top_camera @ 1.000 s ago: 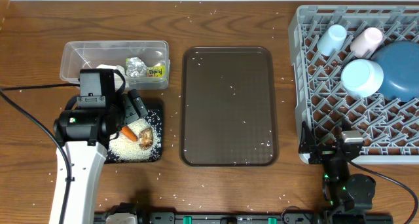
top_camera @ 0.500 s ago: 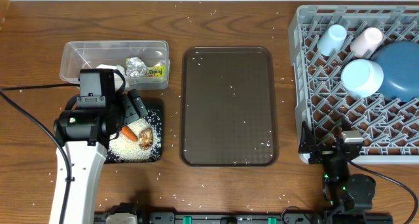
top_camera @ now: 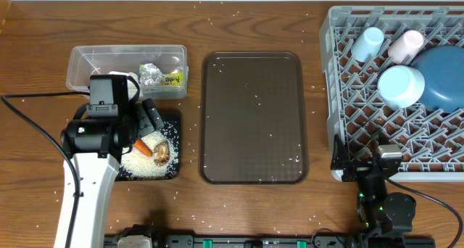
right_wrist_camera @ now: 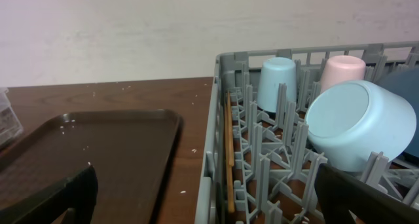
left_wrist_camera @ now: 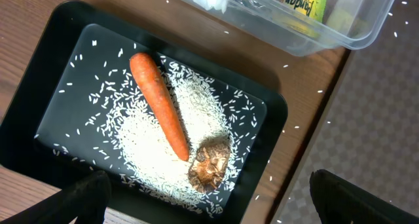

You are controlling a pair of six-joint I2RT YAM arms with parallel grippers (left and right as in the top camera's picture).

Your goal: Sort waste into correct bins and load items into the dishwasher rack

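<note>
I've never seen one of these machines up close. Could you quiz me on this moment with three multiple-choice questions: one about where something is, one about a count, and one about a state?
1. Where does the carrot lie?
A. in the clear tub
B. in the black tray, on rice
C. on the brown serving tray

2. How many small cups stand in the grey rack?
A. one
B. four
C. two

3. How is the left tool?
A. open, holding nothing
B. shut on the carrot
C. shut, holding nothing

Answers:
1 B: the left wrist view shows it across the rice, beside a brown lump.
2 C: a light-blue cup and a pale pink cup, both upside down.
3 A: its fingers sit far apart above the tray, with nothing between them.
</note>
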